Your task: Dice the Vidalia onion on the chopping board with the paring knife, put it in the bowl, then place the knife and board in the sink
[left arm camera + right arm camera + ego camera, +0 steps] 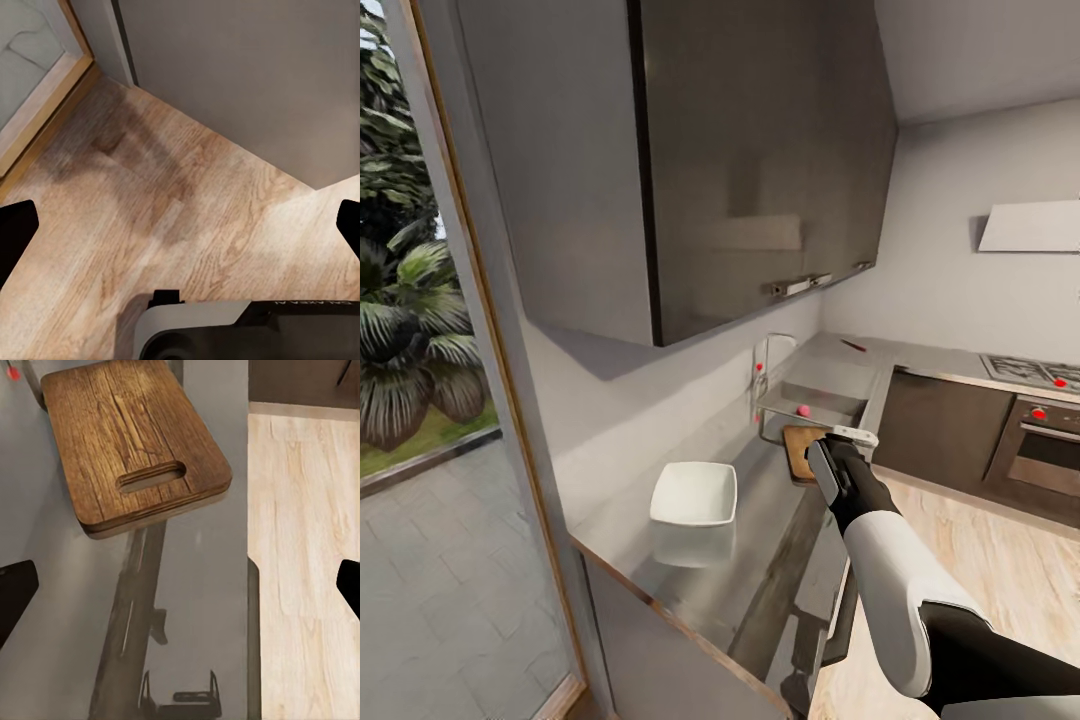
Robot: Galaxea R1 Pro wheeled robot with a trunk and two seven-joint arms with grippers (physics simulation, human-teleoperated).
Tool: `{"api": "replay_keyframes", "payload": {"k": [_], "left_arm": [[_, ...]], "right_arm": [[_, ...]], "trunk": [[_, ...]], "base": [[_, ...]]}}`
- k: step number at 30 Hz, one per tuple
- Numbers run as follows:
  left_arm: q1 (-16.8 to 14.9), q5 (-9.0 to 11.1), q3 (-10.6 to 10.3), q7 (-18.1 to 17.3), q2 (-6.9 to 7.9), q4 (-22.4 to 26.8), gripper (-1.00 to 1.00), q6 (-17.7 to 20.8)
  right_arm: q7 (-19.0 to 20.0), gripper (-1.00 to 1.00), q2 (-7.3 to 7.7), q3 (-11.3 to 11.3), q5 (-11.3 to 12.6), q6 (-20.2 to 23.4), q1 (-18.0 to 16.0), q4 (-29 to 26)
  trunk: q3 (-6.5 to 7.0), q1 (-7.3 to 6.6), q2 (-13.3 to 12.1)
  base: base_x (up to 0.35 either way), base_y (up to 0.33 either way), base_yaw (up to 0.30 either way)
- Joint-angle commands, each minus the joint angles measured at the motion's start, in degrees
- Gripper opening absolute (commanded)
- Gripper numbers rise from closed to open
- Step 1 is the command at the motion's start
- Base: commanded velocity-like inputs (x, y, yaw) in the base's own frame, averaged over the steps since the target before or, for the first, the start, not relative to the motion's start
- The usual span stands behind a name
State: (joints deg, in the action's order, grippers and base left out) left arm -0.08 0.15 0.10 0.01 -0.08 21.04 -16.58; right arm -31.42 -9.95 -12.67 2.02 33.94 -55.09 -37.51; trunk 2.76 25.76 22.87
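**Right arm reaching over the board toward the sink; onion not yet picked up**

Nearest the robot, the left end effector [180, 225] hangs low over the wooden floor [150, 195] beside a grey cabinet side, fingers spread wide with nothing between them.

On the table [690, 585], taking the chopping board [798, 450] as the landmark: the white square bowl [695, 495] stands on the robot's side of the board and toward the wall, well apart from it. The right end effector [852, 436] hovers above the board's near end; in the right wrist view its fingers stand spread at the frame's edges and hold nothing, with the board's slotted end [152, 476] below and ahead.

Just beyond the board lies the sink [815, 395], with its curved tap [765, 365] on the wall side. A small reddish round thing [802, 410] rests in the basin; it is too small to tell for sure, but I take it for the onion. Farther past the sink, a slim reddish object on the table is probably the paring knife [854, 346].

The step in hand looks like the first one, fetching the onion. The next move calls for carrying the open right end effector past the board, down into the basin, and closing on the round thing without striking the sink's rim.
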Motion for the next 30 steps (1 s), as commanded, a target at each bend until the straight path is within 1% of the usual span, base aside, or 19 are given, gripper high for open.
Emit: {"api": "replay_keyframes", "payload": {"k": [1, 27, 30], "left_arm": [[-0.01, 0.02, 0.00, 0.00, -0.01, -0.03, 1.00, -0.17], [-0.01, 0.02, -0.01, -0.01, -0.01, -0.03, 1.00, -0.19], [-0.01, 0.02, 0.02, -0.01, 0.11, -0.03, 1.00, -0.19]], "right_arm": [[-0.22, 1.00, -0.04, -0.14, 0.20, 0.16, -0.02, -0.08], [-0.15, 1.00, -0.04, -0.34, 0.17, -0.34, -0.02, -1.36], [-0.14, 1.00, -0.04, -0.30, 0.18, -0.46, -0.02, -2.78]], "trunk": [[-0.08, 0.02, 0.04], [-2.40, 0.02, 0.04], [-2.67, 0.02, 0.04]], "base": [[0.000, 0.001, -0.005], [0.000, 0.000, 0.000], [0.000, 0.000, 0.000]]}}
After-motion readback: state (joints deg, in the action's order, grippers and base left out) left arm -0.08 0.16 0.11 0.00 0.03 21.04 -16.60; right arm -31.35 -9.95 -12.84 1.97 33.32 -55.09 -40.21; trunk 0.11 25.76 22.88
